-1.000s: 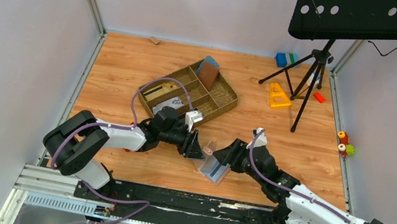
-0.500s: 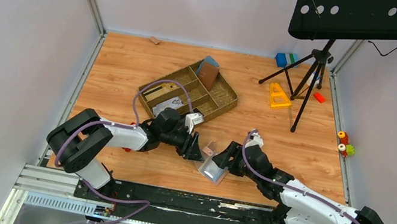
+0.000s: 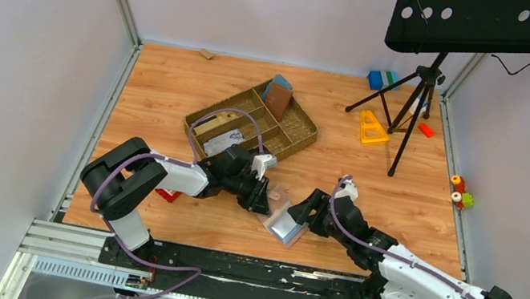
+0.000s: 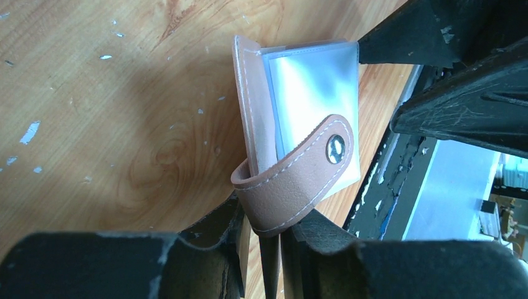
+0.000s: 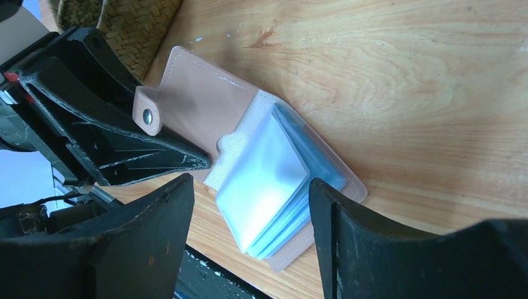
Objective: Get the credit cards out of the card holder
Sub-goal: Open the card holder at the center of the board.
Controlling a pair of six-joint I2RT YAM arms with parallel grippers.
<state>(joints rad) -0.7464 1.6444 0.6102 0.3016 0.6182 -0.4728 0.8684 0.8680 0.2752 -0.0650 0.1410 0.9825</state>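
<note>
Card holder [image 3: 284,222] lies open on scratched wooden table [image 3: 175,86].

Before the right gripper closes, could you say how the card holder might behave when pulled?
Likely floppy: the card holder tab curls over where the left gripper pinches it. Its glossy sleeves fan loosely, so probably slippery and bendy.

Card holder [image 5: 199,99] cover tan leather-look, matt, fine grain, pale stitching along edges; snap stud [image 4: 336,149] shiny metal; inner sleeves [image 5: 268,180] clear glossy plastic, hazy reflections, ribbed white spine. Tabletop [image 4: 124,93] wood-grain, smooth semi-gloss, white flecks and scuffs. Left tool [image 4: 264,240] and right tool [image 5: 249,187] black matt plastic, scratched, worn pale at edges. Tray [image 5: 124,25] coarse woven fibre
</note>
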